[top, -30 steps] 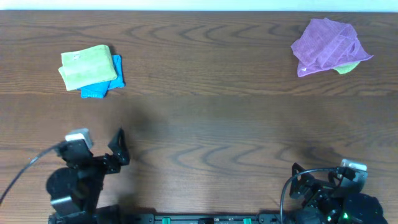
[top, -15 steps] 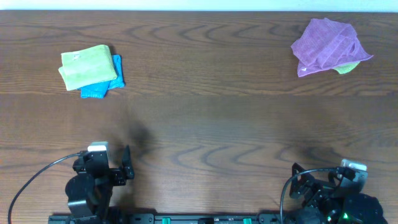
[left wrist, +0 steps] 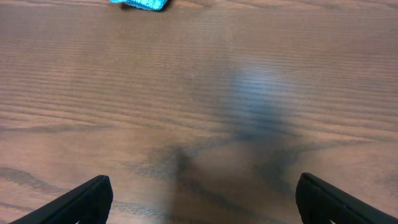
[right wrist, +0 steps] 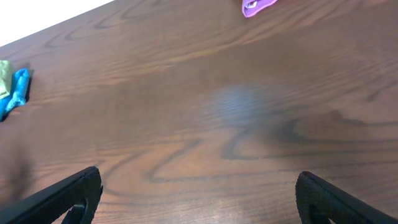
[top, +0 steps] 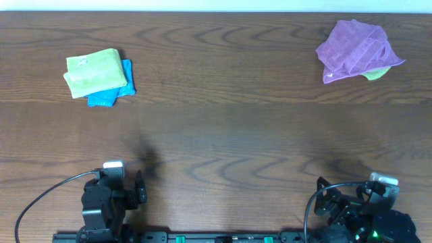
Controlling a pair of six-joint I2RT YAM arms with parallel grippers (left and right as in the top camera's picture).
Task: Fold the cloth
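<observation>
The lime-green cloth lies folded at the far left of the table, a small white tag near its back left corner. It rests on top of a bright blue folded cloth. A sliver of the green cloth shows at the left edge of the right wrist view. My left gripper is open and empty at the front left, far from the cloth; its fingers frame bare wood. My right gripper is open and empty at the front right.
A crumpled purple cloth lies at the back right with a bit of green fabric sticking out from under it. The blue cloth's edge shows at the top of the left wrist view and left in the right wrist view.
My left arm has drawn back toward the table's front edge and turned its gripper to face forward. The right arm and the cloths have not moved.
</observation>
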